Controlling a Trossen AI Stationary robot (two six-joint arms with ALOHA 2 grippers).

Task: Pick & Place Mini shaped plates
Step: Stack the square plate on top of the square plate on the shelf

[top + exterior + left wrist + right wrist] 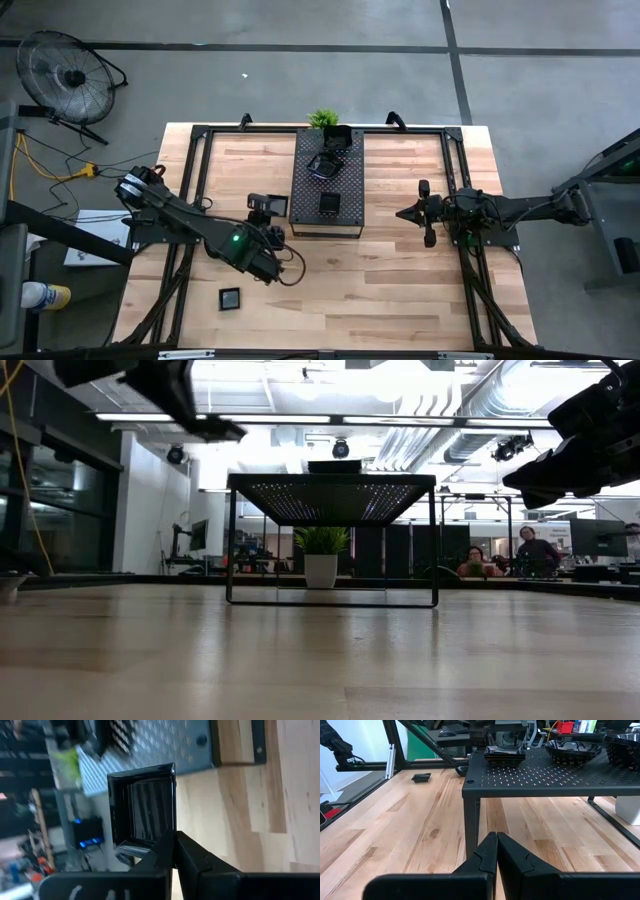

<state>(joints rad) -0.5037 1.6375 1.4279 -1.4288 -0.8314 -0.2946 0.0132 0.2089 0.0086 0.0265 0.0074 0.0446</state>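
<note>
Left of the perforated tray [327, 180], the left gripper [172, 845] pinched a square black plate [142, 807] by its rim. Right of the tray, the right gripper [496, 845] waited, fingers pressed together on nothing.

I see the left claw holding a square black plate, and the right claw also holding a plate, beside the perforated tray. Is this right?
Not fully. The left claw does grip a square black plate, as the left wrist view shows. But the right claw is shut on nothing: the right wrist view shows its fingers closed together, empty, in front of the perforated tray.
</note>
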